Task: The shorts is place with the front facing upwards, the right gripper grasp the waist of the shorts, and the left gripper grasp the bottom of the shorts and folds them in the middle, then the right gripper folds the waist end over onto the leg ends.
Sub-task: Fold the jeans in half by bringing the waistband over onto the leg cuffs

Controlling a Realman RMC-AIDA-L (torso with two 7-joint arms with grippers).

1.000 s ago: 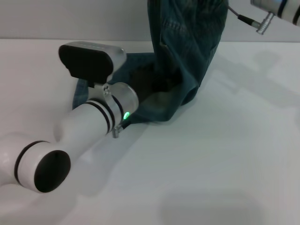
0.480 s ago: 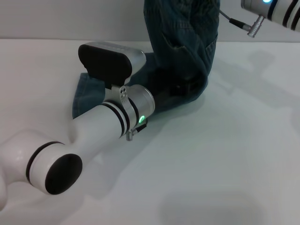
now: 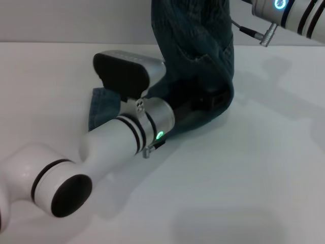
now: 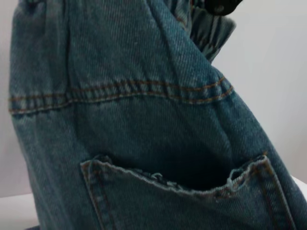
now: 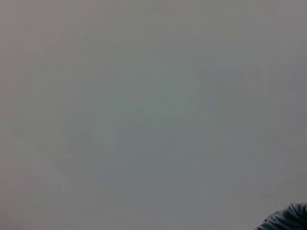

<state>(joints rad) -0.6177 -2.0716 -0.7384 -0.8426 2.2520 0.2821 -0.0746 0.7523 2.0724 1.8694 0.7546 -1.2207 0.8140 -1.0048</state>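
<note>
shorts (image 3: 195, 46) hang as a dark denim column off the white worktop (image 3: 254, 168), their upper end carried out of the head view's top edge where the right arm's wrist enters at the top right. the right hand itself is not in view, so its state can't be read; the waist of the shorts (image 4: 211, 28) shows as a gathered band at the top of the left wrist view, with a frayed pocket (image 4: 182, 187) below it. the lower part of the garment lies on the worktop, and a hem (image 3: 101, 109) pokes out beside the left arm. the left hand (image 3: 205, 99) sits low, buried in the fold; whether it grips cloth or stands open, i cannot tell. the lengthwise fold seems under way. to do it well, both ends should travel together at matching height, keeping the denim taut so the halves lay edge to edge without bunching around the left wrist.
</note>
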